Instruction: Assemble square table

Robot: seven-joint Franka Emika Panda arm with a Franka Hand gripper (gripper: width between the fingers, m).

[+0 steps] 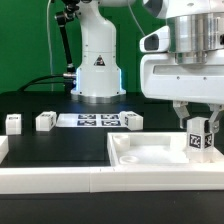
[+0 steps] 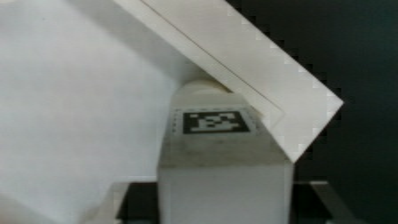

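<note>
Jaws clamp a blocky white plastic leg (image 1: 198, 149) with a black-and-white square tag (image 2: 215, 122). It hangs upright at a corner of the smooth, raised-rim square top (image 1: 140, 160).

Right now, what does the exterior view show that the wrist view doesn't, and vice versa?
Exterior only: three loose legs, the marker board and the arm's base. Wrist only: a close look at the rim corner by the held leg. Both: the gripper closed on that tagged leg, and the tabletop.
</note>
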